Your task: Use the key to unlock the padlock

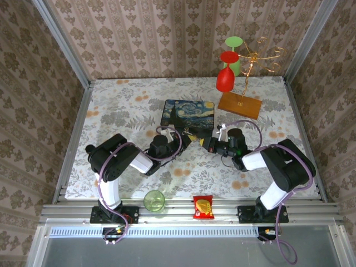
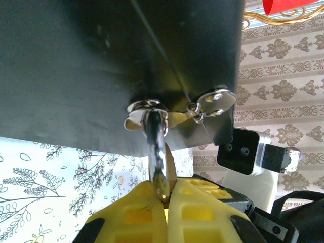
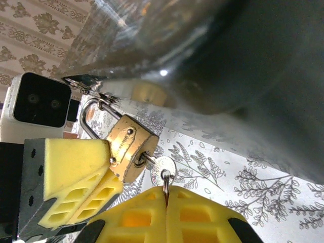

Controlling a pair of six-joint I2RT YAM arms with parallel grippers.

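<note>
Item: padlock (image 3: 127,148), small brass body, thin silvery shackle (image 3: 87,117) hooked through the hasp (image 2: 144,108) of the painted box (image 1: 187,113), directly ahead of both jaw sets. Grip: left gripper (image 2: 166,196) clamped on the padlock; right gripper (image 3: 166,192) pinched shut on the key (image 3: 163,169), seated in the keyhole. Arms low, elbows bent, wrists facing each other. Box wall close above jaws; floral table (image 1: 122,111) open below.

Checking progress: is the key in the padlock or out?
In: the key head sticks out of the padlock base, its blade hidden inside.
</note>
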